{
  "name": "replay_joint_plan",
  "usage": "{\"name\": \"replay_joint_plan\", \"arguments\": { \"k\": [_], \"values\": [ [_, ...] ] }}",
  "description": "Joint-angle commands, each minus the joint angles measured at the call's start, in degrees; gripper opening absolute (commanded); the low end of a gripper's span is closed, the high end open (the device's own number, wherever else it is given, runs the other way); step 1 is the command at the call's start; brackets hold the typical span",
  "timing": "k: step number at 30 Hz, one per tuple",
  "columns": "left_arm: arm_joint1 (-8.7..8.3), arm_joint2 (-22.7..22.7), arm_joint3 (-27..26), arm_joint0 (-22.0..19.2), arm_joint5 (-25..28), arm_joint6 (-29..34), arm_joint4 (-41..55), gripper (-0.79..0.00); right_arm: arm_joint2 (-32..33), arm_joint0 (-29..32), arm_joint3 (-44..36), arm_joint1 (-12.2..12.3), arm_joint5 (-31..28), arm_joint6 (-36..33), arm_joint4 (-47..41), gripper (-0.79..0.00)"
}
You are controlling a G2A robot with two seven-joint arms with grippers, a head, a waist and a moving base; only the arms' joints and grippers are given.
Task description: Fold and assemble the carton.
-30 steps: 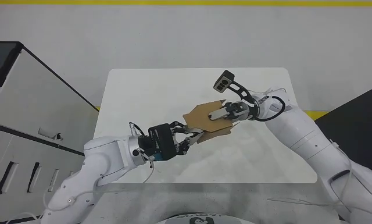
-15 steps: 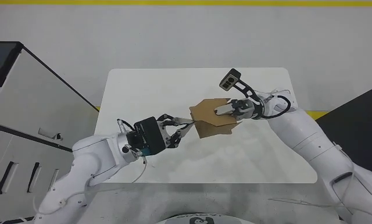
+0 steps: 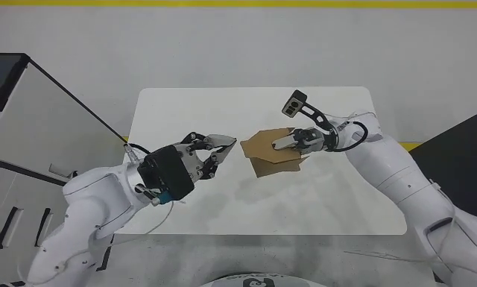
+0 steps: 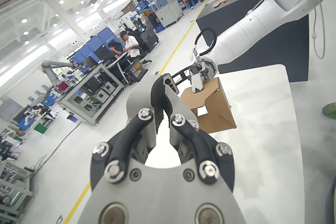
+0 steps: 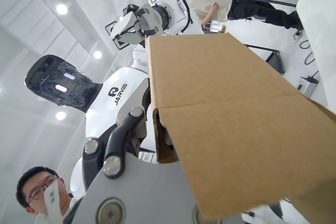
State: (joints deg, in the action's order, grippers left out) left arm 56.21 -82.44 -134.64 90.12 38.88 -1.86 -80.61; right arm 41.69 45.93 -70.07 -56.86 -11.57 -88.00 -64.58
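Having backed the left gripper (image 4: 166, 89) off the carton (image 3: 268, 156) over the last second, now parked well clear with fingers pretty much closed on nothing. Still pinching the carton's top panel with the right gripper (image 3: 280, 144), around the middle of the table (image 3: 335, 205), popped open into a tube. Probably means flaps next.

Overhead and wrist cameras, carton (image 3: 262, 147) shared

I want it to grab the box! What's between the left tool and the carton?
Only a narrow strip of bare white table, seen in the top view. The left tool is apart from the carton.
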Motion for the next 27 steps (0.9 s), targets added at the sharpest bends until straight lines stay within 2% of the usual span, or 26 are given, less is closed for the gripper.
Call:
{"name": "replay_joint_plan", "arguments": {
  "k": [1, 12, 27],
  "values": [
    [0.05, 1.28, 0.00, 0.05, -0.07, 0.97, -0.73, -0.785, 0.08, 0.00, 0.16, -0.10, -0.03, 0.00, -0.05, -0.785],
    [0.31, 6.05, 1.22, -2.00, 0.78, 3.20, -1.87, -0.785, 0.48, -0.05, 0.01, -0.02, -0.75, 0.00, 0.04, -0.785],
    [0.33, 6.58, 3.83, -2.83, 1.95, 4.00, 0.38, -0.785, 0.18, -0.12, -1.46, 0.63, -2.14, 0.00, -1.78, -0.785]
  ]
}}
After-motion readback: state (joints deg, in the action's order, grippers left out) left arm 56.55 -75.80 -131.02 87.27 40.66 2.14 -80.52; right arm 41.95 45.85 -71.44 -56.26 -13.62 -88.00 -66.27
